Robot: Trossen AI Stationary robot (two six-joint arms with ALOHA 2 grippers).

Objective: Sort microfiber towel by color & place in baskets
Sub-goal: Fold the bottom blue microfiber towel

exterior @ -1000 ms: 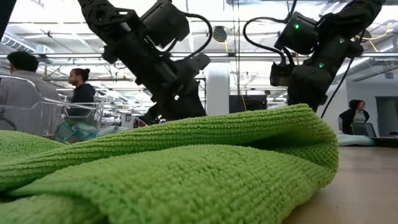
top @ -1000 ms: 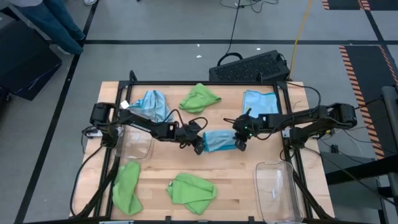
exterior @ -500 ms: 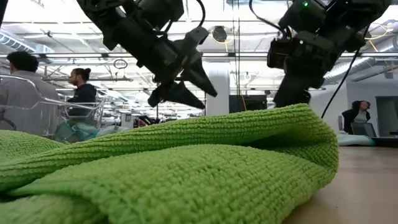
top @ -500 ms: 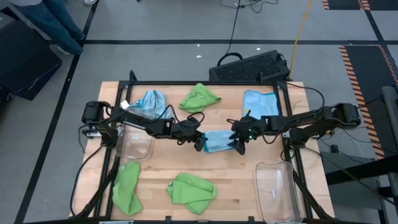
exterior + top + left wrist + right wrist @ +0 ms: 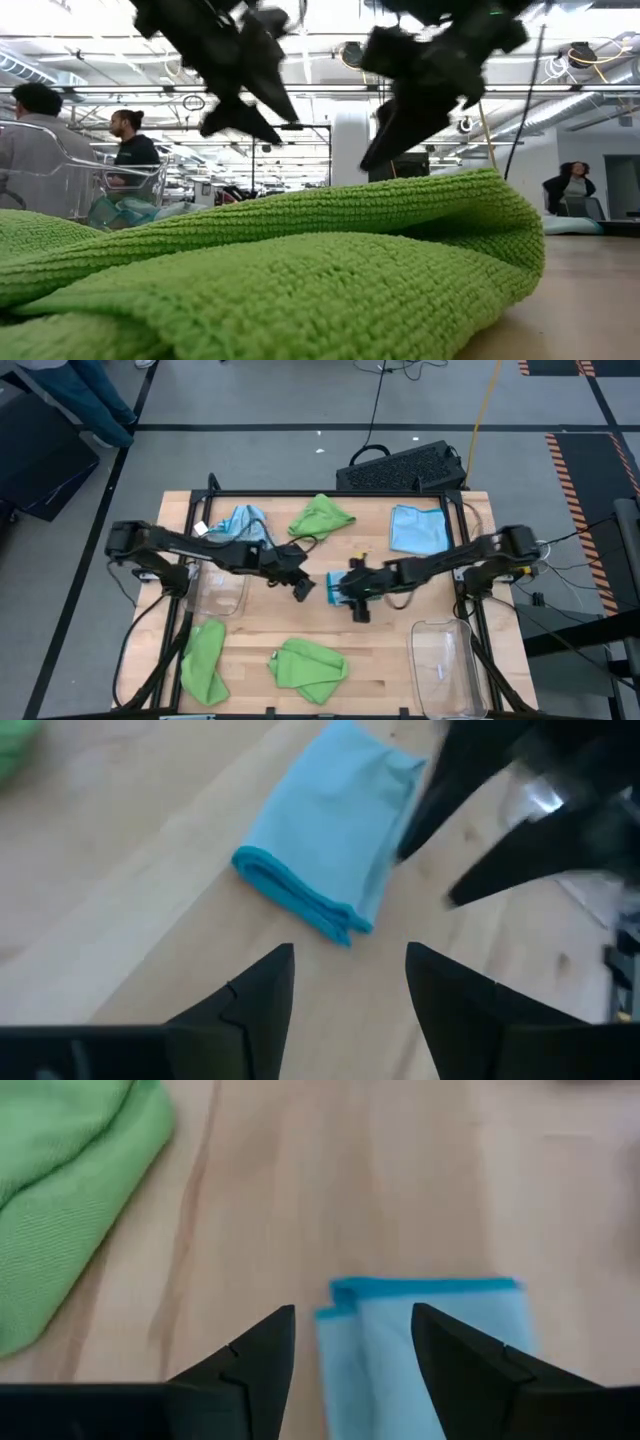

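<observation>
At the worktop's (image 5: 400, 650) middle a folded light blue towel (image 5: 340, 588) lies flat between both grippers. The left gripper (image 5: 304, 589) and the right gripper (image 5: 357, 610) flank it, each with fingers apart and empty. One clear basket (image 5: 447, 667) sits at the near right corner.

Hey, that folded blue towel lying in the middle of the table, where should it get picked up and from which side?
Probably the folded blue towel is best taken by its thick layered end, where the stacked dark-blue hems show. Come from above and pinch across that end, so every layer lifts together. It lies flat on the table, so a sideways approach would likely just push it along.
</observation>
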